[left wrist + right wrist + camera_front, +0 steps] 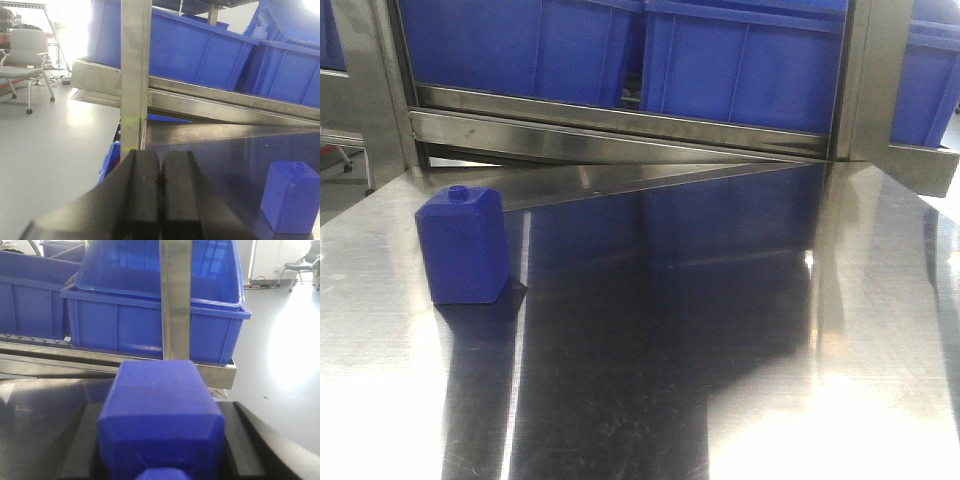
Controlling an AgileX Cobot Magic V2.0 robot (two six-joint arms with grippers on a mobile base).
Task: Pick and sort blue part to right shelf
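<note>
Two wrist views reveal right gripper (161,460) pinching blue part (160,405), left gripper (160,167) pressed together, front view only narrow-necked block (465,250)

Shiny steel table (720,350), narrow-necked blue block (463,248) upright on it near the shelf (620,125), blue bins (740,60) resting on that shelf

The bench (740,330) is made of polished steel, mirror-glossy and finely scratched. The blue part (160,412) is seen as matt blue plastic, faintly scuffed on top. The blue bins (740,60) are moulded of smooth, slightly shiny plastic. The right shelf (175,300) is framed in brushed, smudged steel. The left tool (160,165) is finished in matt black.
</note>
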